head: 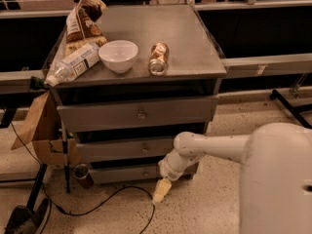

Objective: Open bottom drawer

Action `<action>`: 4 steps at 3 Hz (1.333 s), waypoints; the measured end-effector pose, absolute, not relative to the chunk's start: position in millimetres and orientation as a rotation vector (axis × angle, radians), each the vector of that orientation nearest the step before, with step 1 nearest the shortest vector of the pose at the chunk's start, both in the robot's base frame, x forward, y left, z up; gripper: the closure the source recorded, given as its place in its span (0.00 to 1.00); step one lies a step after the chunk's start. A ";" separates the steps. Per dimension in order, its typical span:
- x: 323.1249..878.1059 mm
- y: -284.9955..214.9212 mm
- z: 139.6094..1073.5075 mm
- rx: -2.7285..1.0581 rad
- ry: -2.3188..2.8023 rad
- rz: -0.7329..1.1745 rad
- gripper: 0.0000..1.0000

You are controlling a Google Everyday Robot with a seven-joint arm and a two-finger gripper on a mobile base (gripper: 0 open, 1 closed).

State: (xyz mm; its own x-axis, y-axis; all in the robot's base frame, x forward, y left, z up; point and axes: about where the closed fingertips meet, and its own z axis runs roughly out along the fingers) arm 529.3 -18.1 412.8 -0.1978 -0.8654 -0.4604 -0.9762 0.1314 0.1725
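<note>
The grey metal cabinet (146,28) has three shut drawers. The bottom drawer (122,174) is the slimmest front, just above the floor, with a tiny knob (146,172) near its centre. My gripper (162,190) is a pale cream tip at the end of the white arm (209,147). It hangs in front of the bottom drawer, just below and to the right of the knob, pointing down and left toward the floor. It holds nothing that I can see. The arm's wrist covers the right part of the bottom drawer front.
On the cabinet top lie a chip bag (80,21), a water bottle (73,62), a white bowl (118,55) and a can (158,58). A cardboard box (41,130) and a cup (81,172) sit at the left. A black cable (97,204) runs across the floor.
</note>
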 end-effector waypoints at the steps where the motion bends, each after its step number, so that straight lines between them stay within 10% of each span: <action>1: 523.5 -12.2 384.2 -1.836 2.195 0.672 0.00; 4: 576.7 -70.0 305.1 -1.726 2.441 0.638 0.00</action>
State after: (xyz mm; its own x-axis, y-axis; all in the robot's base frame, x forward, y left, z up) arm 576.7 -70.0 305.1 -0.3599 -0.8825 -0.3027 -0.9178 0.2766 0.2849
